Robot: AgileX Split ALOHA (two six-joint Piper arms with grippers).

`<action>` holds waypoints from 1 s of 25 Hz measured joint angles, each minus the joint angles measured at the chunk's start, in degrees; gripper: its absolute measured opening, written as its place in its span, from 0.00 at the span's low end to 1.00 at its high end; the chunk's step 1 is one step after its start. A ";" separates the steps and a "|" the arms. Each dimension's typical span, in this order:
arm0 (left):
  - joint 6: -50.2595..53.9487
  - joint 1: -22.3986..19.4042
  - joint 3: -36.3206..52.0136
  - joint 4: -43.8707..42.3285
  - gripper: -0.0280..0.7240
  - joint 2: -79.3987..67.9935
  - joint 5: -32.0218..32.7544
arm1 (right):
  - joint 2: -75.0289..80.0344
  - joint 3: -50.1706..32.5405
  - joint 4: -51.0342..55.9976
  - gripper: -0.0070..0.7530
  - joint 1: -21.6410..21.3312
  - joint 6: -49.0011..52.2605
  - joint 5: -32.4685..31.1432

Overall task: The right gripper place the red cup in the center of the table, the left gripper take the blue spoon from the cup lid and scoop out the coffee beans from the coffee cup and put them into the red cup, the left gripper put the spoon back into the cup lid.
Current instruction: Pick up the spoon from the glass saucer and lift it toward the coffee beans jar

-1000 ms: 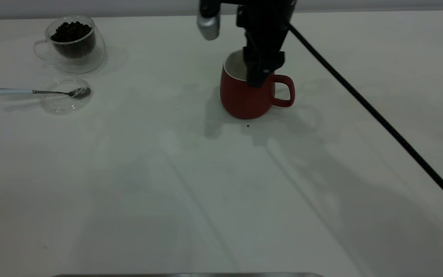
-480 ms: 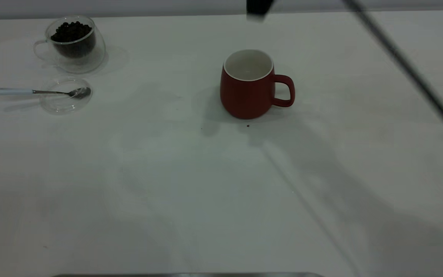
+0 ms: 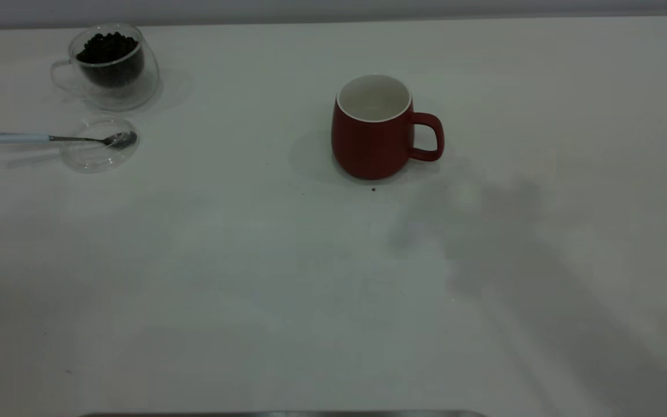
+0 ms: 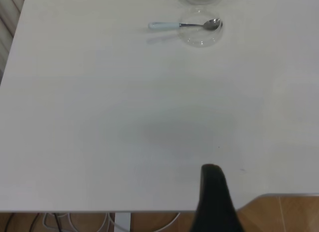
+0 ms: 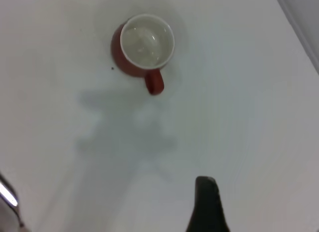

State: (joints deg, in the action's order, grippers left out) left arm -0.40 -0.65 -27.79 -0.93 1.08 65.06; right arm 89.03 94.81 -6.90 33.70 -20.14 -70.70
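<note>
Exterior view, blue spoon (image 3: 61, 138) lying crosswise, handle pointing left

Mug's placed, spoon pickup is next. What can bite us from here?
1. The blue spoon lies low across the cup lid, its handle overhanging the table; a pinch there may tip the spoon or drag the lid.
2. The coffee cup stands just behind the lid and could be bumped.
3. The red cup sits well away from the coffee beans; beans may spill in transit.
</note>
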 joint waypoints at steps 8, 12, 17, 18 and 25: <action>-0.06 0.00 0.00 0.00 0.81 0.00 0.00 | -20.21 -19.35 -0.04 0.79 0.00 8.30 0.00; -0.06 0.00 0.00 0.00 0.81 0.00 0.00 | -26.60 -28.21 0.01 0.79 0.00 10.87 0.00; -0.06 0.00 0.00 0.00 0.81 0.00 0.00 | -34.36 -38.39 1.20 0.79 -0.30 13.77 0.00; -0.06 0.00 0.00 0.00 0.81 0.00 0.00 | -36.66 -40.32 1.94 0.79 -1.00 13.92 0.00; -0.06 0.00 0.00 0.00 0.81 0.00 0.00 | -61.06 -52.69 6.14 0.79 -14.34 14.16 0.09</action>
State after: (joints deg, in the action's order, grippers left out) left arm -0.46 -0.65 -27.79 -0.93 1.08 65.06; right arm 27.98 42.13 -0.76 19.36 -5.98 -70.60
